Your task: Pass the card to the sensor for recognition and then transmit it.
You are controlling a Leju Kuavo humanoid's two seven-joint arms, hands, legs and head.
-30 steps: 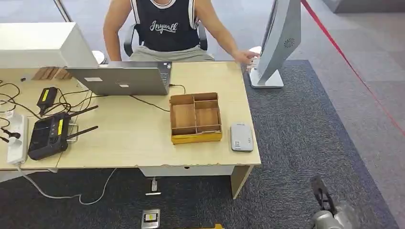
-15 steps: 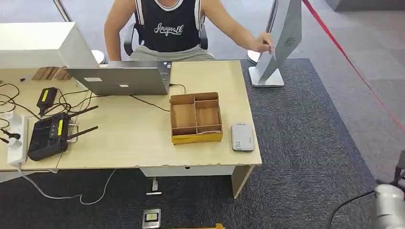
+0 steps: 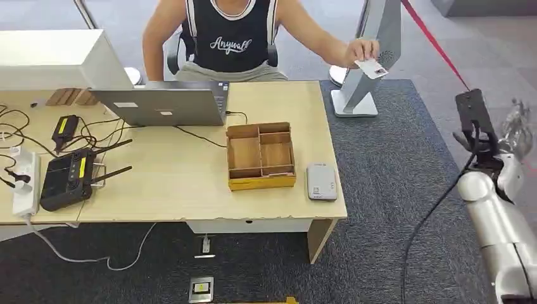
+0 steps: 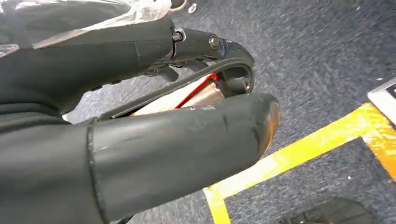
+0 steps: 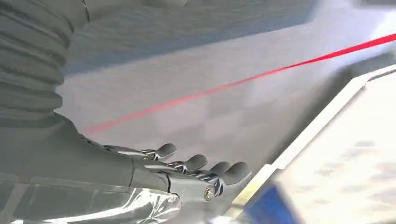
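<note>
A person seated behind the desk holds a white card point(image 3: 370, 68) out in one hand, above the desk's far right corner. The grey card sensor point(image 3: 320, 182) lies flat on the wooden desk point(image 3: 177, 183), near its front right corner. My right hand point(image 3: 516, 134) is raised to the right of the desk over the carpet, well short of the card. Its fingers point(image 5: 196, 170) are stretched out and hold nothing. My left hand point(image 4: 187, 93) hangs over the floor with its fingers gently curved and nothing in it.
A wooden divided tray point(image 3: 259, 156) sits just left of the sensor. A laptop point(image 3: 161, 104), a black router point(image 3: 66, 178) and cables cover the desk's left half. A grey monitor stand point(image 3: 367, 57) rises at the far right; a red barrier tape point(image 3: 443, 54) crosses behind it.
My right arm has swung up from the bottom right corner to shoulder height beside the desk. The person has picked up the card by the stand and holds it out.
</note>
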